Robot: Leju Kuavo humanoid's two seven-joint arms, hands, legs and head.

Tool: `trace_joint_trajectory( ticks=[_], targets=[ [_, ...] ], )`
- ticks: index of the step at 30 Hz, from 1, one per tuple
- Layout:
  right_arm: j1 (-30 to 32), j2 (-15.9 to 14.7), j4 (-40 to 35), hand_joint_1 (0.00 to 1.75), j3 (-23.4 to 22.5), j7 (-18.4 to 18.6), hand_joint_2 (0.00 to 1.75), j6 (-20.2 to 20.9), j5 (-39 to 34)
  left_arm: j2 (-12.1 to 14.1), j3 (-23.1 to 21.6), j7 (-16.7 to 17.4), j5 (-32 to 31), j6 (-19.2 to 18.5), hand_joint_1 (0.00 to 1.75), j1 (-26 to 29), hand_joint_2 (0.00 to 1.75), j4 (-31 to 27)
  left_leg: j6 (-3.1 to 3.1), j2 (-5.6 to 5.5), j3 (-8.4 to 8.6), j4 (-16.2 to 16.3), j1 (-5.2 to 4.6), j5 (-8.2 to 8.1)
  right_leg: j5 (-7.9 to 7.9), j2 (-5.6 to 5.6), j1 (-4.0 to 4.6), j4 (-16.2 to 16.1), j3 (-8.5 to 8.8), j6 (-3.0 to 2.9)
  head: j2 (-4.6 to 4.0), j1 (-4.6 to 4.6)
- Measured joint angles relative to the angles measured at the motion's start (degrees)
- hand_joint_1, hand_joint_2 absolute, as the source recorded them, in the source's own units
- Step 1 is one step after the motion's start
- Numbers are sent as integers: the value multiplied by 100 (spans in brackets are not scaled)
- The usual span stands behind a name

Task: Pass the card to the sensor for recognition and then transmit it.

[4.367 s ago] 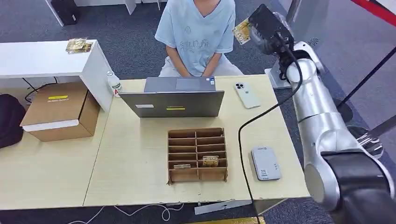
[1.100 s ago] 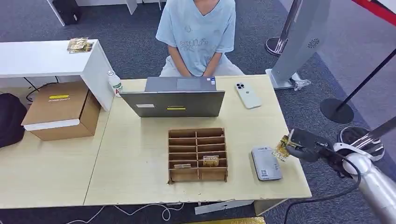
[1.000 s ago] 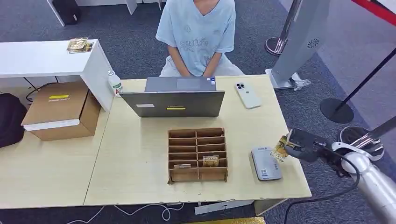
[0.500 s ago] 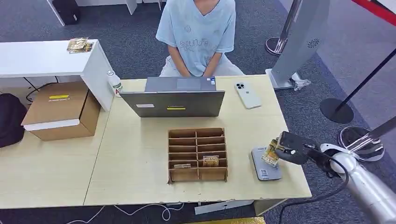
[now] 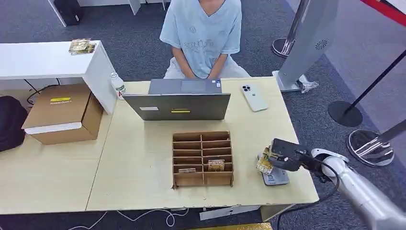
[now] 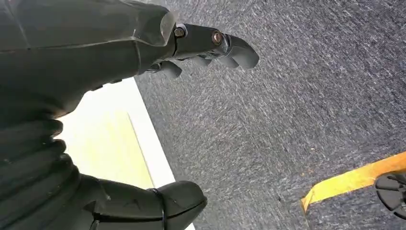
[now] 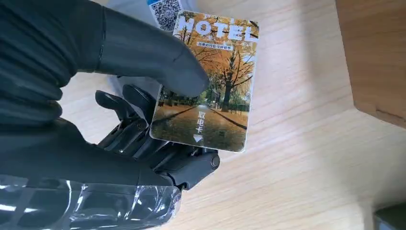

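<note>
Since the earlier frames the card (image 7: 207,81) was carried over the sensor (image 5: 274,176) — thin, stiff, slick, pinched by its edge in the right hand (image 5: 282,155).

head high, wrists close (table (image 5: 143,158) shared) — downward
</note>
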Motion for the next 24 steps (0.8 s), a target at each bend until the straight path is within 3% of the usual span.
trace_joint_trajectory(
  ticks=[24],
  targets=[
    [-544, 433, 752, 175, 358, -22, 175, -77, 122, 13, 262, 37, -11, -59, 0, -39, 175, 0, -3, 3, 4, 0, 0, 3, 4, 4, 0, 0, 1, 1, 0, 0]
  ],
)
